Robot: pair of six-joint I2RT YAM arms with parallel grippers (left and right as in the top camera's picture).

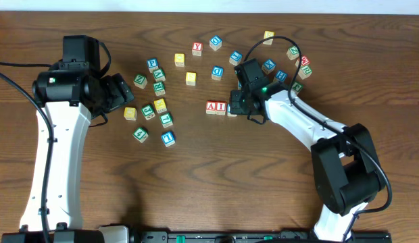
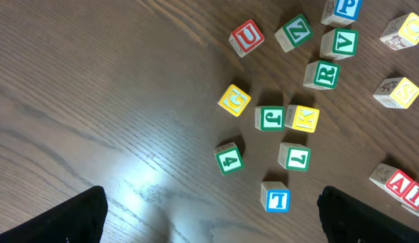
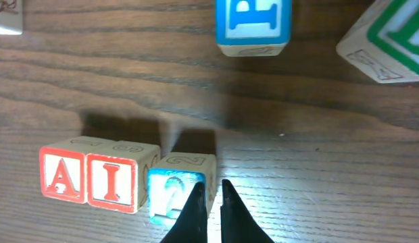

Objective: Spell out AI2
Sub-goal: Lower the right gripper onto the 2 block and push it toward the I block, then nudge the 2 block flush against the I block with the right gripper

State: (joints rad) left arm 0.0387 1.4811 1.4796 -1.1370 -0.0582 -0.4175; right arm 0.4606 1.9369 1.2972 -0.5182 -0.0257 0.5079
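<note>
The red "A" cube (image 3: 62,174) and the red "I" cube (image 3: 113,181) stand side by side, touching. The blue "2" cube (image 3: 170,192) sits right of the "I", set slightly nearer the camera. My right gripper (image 3: 211,185) is shut, its two fingertips close together at the right edge of the "2" cube. Overhead, the "A" (image 1: 211,107) and "I" (image 1: 221,107) lie mid-table with the right gripper (image 1: 238,108) beside them, covering most of the "2". My left gripper (image 1: 121,91) stands open and holds nothing, its fingers (image 2: 81,216) wide apart over bare wood.
Loose cubes lie scattered: a blue "T" (image 1: 168,138), a red "Y" (image 1: 196,48), a green and yellow cluster (image 1: 157,101) near the left gripper, and several more behind the right arm (image 1: 294,64). A blue cube (image 3: 253,23) lies just beyond the row.
</note>
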